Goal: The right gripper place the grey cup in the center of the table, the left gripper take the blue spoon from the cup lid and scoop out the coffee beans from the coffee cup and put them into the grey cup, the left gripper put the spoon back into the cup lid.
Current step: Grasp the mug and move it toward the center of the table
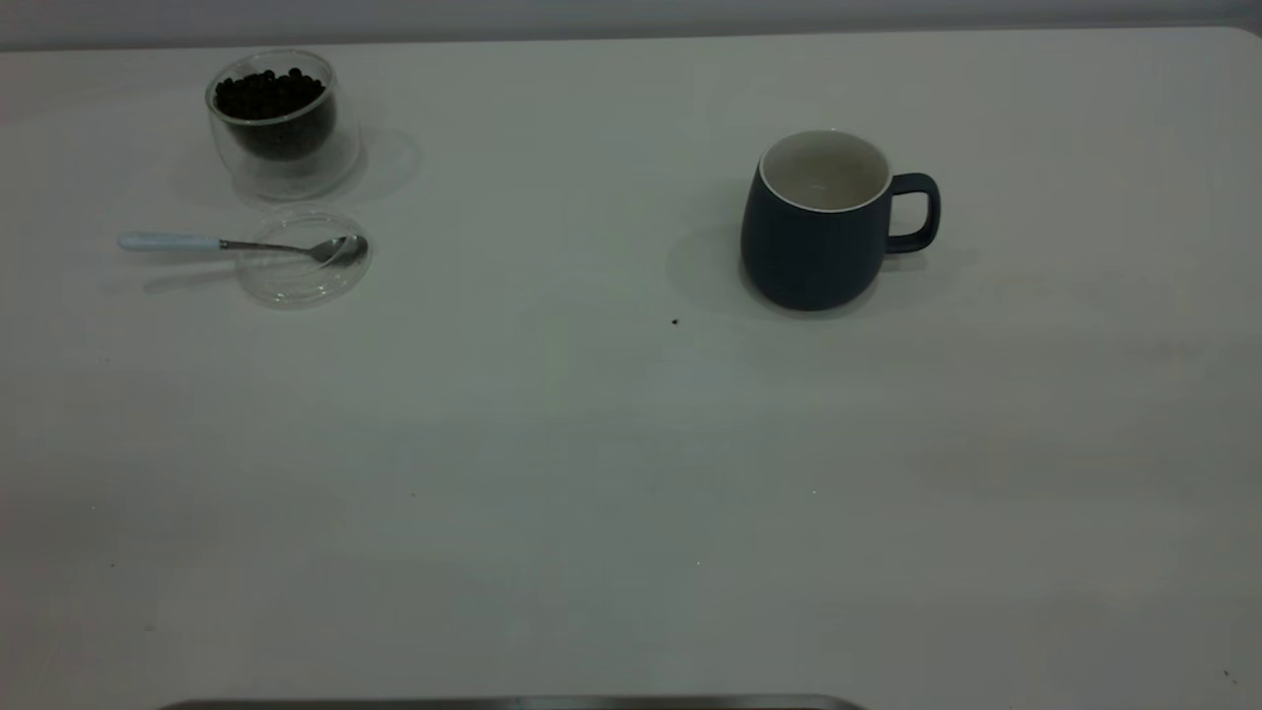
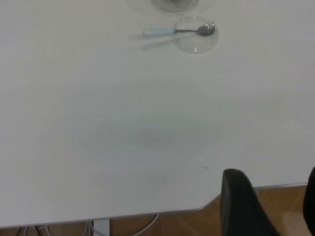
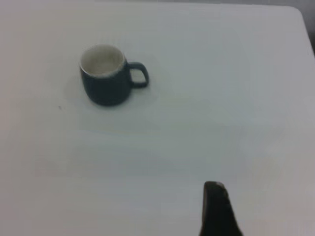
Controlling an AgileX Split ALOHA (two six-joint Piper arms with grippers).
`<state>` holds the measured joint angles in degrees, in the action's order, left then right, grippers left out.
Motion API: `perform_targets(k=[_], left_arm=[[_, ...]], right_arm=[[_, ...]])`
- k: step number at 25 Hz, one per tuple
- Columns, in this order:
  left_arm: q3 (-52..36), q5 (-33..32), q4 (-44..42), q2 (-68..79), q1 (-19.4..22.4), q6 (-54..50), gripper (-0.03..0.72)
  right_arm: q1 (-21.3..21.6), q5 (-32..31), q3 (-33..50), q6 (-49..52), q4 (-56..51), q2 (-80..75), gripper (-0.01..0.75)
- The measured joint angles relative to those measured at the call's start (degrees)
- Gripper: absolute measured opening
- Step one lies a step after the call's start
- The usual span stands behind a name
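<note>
The grey cup [image 1: 818, 237] stands upright and empty on the table [image 1: 592, 493], right of the middle, its handle pointing right; it also shows in the right wrist view [image 3: 106, 81]. The coffee cup [image 1: 281, 123], with coffee beans [image 1: 268, 94] in it, stands at the far left. In front of it lies the cup lid [image 1: 304, 261], with the blue spoon [image 1: 197, 243] resting bowl-in-lid and its handle pointing left. The left gripper [image 2: 273, 196] is open and empty at the table's near edge, far from the spoon [image 2: 167, 32]. The right gripper [image 3: 263, 201] is open and empty, well short of the cup; only one finger [image 3: 216, 201] shows.
Neither arm shows in the exterior view. A tiny dark speck [image 1: 674, 320] lies left of the grey cup. The left wrist view shows the table's cut corner with wooden floor [image 2: 187, 221] below it. A dark strip [image 1: 513, 703] runs along the near edge.
</note>
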<state>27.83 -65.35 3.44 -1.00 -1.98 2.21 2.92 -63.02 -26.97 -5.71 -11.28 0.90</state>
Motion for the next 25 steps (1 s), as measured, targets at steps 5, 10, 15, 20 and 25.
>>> perform_targets(k=[5,10,15,20,25], left_arm=[[0.00,0.00,0.00,0.00,0.00,0.00,0.379],[0.00,0.02,0.00,0.00,0.00,0.00,0.379],[0.00,0.02,0.00,0.00,0.00,0.00,0.379],[0.00,0.02,0.00,0.00,0.00,0.00,0.379],[0.00,0.02,0.00,0.00,0.00,0.00,0.379]], right_arm=[[0.00,12.99,0.74,3.40,-12.35,-0.95,0.453],[0.00,24.49,2.26,-0.96,-14.52,-12.74,0.453],[0.04,31.60,2.26,-14.92,-20.13,-31.61,0.453],[0.04,33.20,1.71,-37.86,-35.77,-52.67,0.453],[0.04,34.92,-2.77,-68.58,-59.18,-72.45,0.453]])
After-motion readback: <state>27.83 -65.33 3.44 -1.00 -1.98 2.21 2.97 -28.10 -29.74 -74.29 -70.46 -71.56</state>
